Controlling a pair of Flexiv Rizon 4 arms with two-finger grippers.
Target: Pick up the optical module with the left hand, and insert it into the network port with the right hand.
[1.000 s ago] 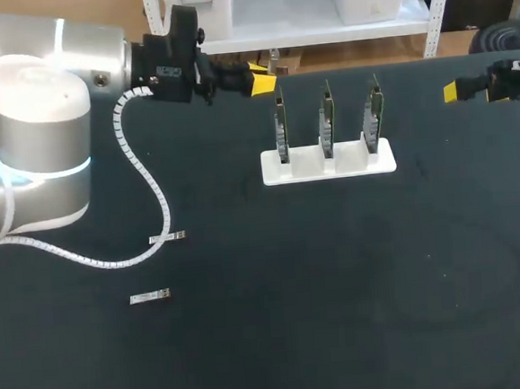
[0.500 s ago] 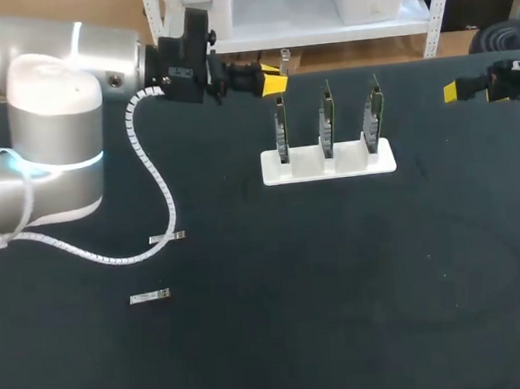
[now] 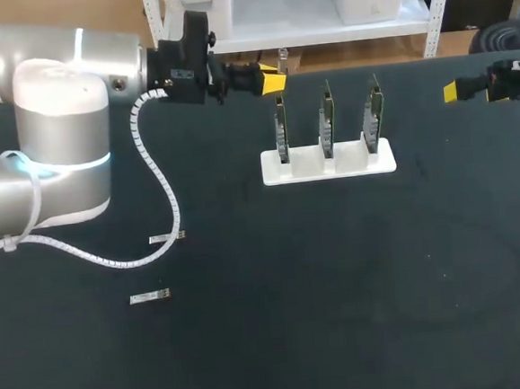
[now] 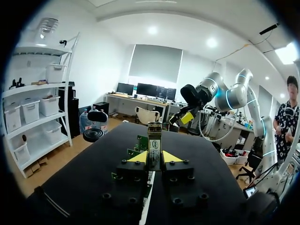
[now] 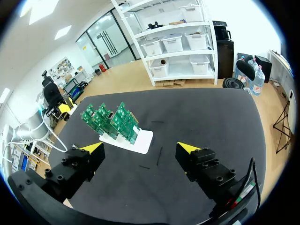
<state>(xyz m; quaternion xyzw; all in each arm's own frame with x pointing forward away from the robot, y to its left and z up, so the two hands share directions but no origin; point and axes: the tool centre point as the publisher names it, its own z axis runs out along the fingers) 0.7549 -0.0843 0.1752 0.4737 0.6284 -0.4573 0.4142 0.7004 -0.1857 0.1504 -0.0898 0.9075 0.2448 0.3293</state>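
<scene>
Black tabletop (image 3: 341, 314) in the head view: left gripper (image 3: 269, 80) hangs just beyond a white stand of three green circuit boards (image 3: 328, 162). Left wrist view: it clenches a slim silver optical module (image 4: 154, 143) upright; light, stiff, probably best gripped mid-body. Right wrist view: right gripper (image 5: 140, 150) gapes empty.

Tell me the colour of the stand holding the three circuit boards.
White: the stand shows clearest in the head view.
</scene>
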